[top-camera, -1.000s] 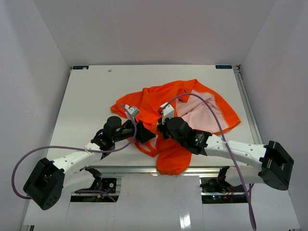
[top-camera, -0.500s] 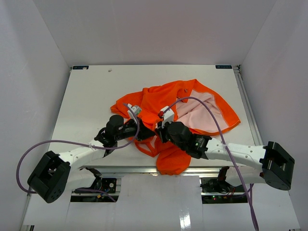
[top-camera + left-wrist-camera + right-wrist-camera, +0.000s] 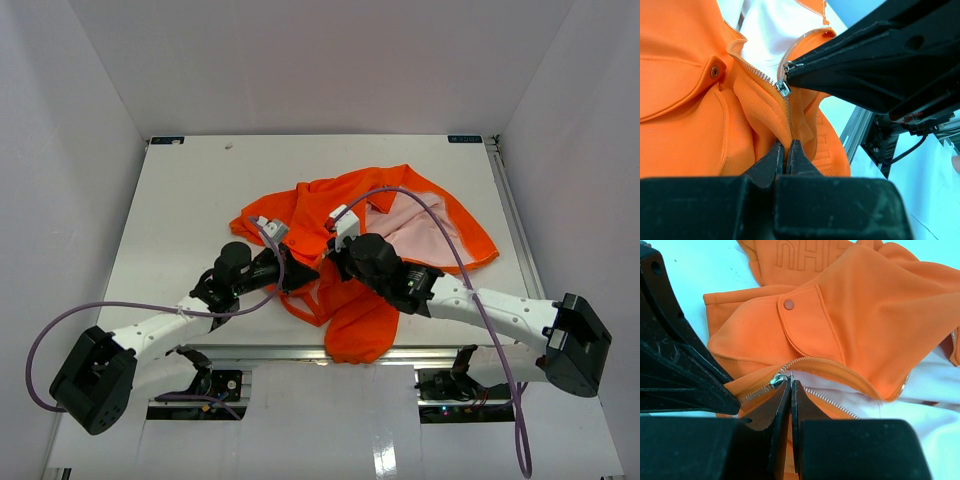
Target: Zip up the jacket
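You have the jacket (image 3: 325, 210) lying crumpled in the middle of the counter (image 3: 200, 200), its front open and the pink lining (image 3: 425, 235) showing at the right. Your left jaws are closed tight on a fold of orange fabric just below the zipper slider (image 3: 783, 89). Your right jaws are also closed, pinching the pull tab (image 3: 786, 70) of this slider. Above it the teeth (image 3: 752, 69) stand apart.
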Motion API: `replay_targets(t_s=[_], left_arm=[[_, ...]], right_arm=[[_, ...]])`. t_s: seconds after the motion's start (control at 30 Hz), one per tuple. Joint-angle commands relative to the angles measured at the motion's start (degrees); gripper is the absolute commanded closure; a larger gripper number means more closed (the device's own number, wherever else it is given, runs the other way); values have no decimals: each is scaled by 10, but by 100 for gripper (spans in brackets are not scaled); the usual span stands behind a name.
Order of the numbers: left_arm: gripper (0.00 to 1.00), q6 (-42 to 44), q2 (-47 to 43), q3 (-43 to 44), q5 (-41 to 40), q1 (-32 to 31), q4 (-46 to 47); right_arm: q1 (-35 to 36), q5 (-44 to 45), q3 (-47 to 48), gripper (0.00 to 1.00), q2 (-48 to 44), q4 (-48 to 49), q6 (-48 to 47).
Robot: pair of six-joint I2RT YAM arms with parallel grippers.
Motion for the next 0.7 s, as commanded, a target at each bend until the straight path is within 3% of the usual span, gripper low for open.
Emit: replay_targets(t_s=[0.0, 0.47, 0.67], left_arm=[[100, 12, -18, -25, 29, -2, -35], [100, 10, -89, -60, 23, -2, -60], [100, 6, -151, -70, -4, -2, -82]], right_arm=[[-40, 26, 51, 92, 18, 15, -53], [-145, -58, 102, 92, 88, 16, -85], [-244, -87, 135, 92, 148, 9, -62]])
